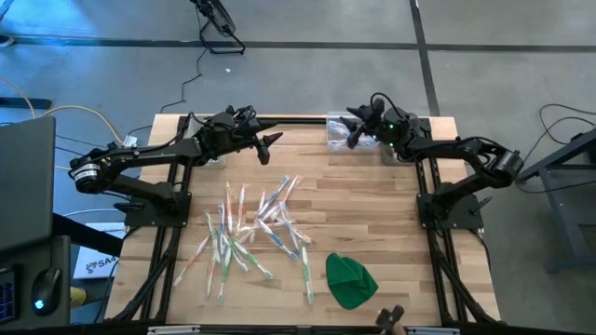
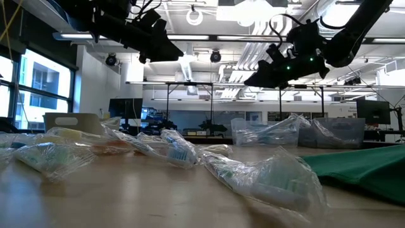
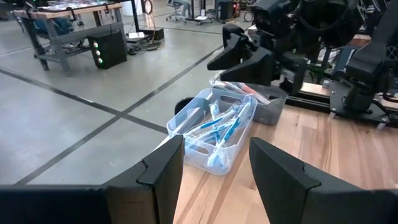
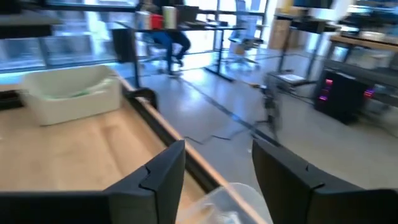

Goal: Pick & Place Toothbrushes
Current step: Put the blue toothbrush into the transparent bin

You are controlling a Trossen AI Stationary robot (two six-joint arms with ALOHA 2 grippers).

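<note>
Right end effector (image 1: 352,128) hangs over the far-right part of the bench (image 1: 372,214), just above the clear bin (image 3: 214,134). Its fingers (image 4: 163,175) are spread w/ nothing between them, prob. because this bin is the drop spot & the load is already out. The bin sits at the far edge, and a few toothbrushes w/ blue accents lie in it. A second, darker bin (image 3: 268,107) touches its right side.

Left end effector (image 1: 270,141) waits above the far-middle of the bench, fingers (image 3: 160,174) spread, empty, pointing twd the right arm's bin. It's parked clear of the pile, so no clash.

Main pile of toothbrushes (image 1: 256,233) lies scattered at mid-bench, well apart from both bins, wrapped, crossing each other. Many overlap, so singling one out looks fiddly. Green cloth lump (image 1: 350,279) sits near-right, just beside the pile, not part of the job. A pale tub (image 4: 71,93) stands on the far-left edge, contents unclear.

Judgement: most of the job is left, next pick comes from the pile.
</note>
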